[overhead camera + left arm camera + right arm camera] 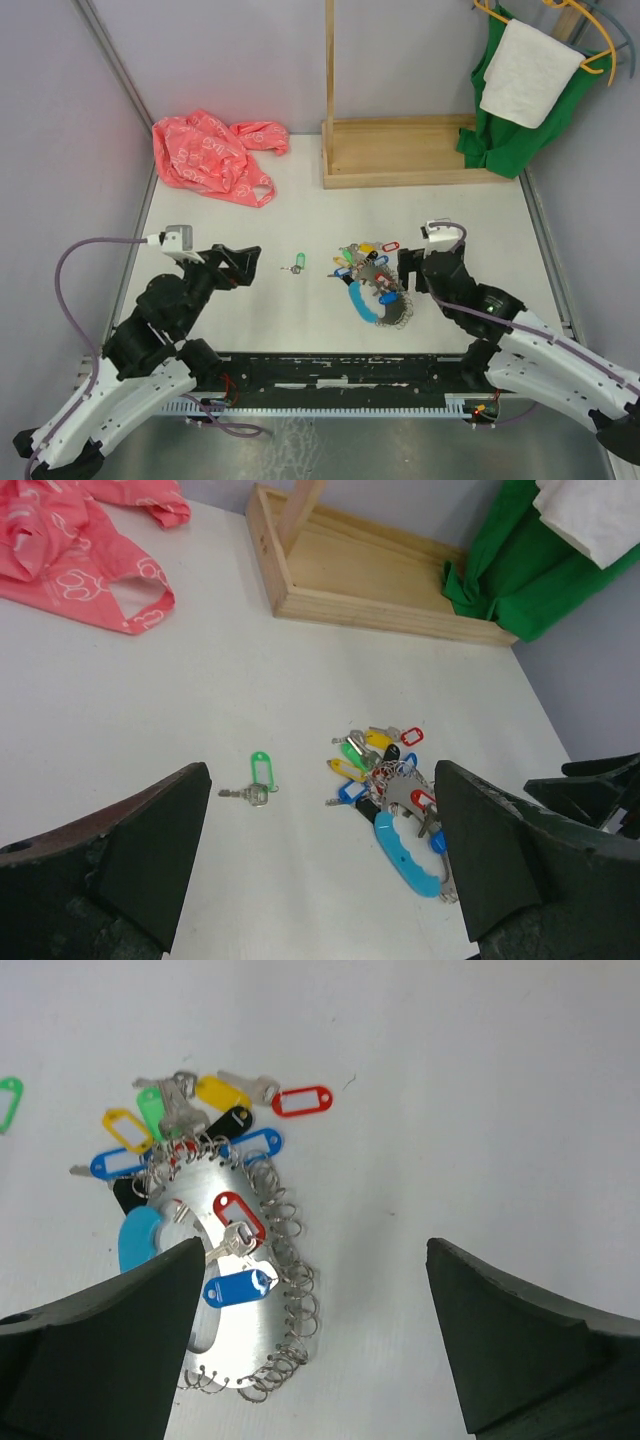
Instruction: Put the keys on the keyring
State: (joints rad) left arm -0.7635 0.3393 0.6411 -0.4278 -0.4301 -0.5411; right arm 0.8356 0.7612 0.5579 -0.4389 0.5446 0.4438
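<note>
The keyring (pixel 382 297) lies on the white table right of centre: a grey metal part edged with small wire loops (pixel 292 1295) and a light-blue sleeve (pixel 408 852). Several keys with red, blue, green and yellow tags (pixel 364 254) fan out at its far end (pixel 205 1120). One loose key with a green tag (pixel 297 263) lies apart to the left (pixel 259 777). My left gripper (pixel 252 262) is open and empty, above the table left of the loose key (pixel 322 810). My right gripper (pixel 414 264) is open and empty, just right of the keyring (pixel 315 1260).
A crumpled pink bag (pixel 210 155) lies at the back left. A wooden stand with a post (pixel 400 150) sits at the back centre. A green cloth and white towel (pixel 520 90) hang on hangers at the back right.
</note>
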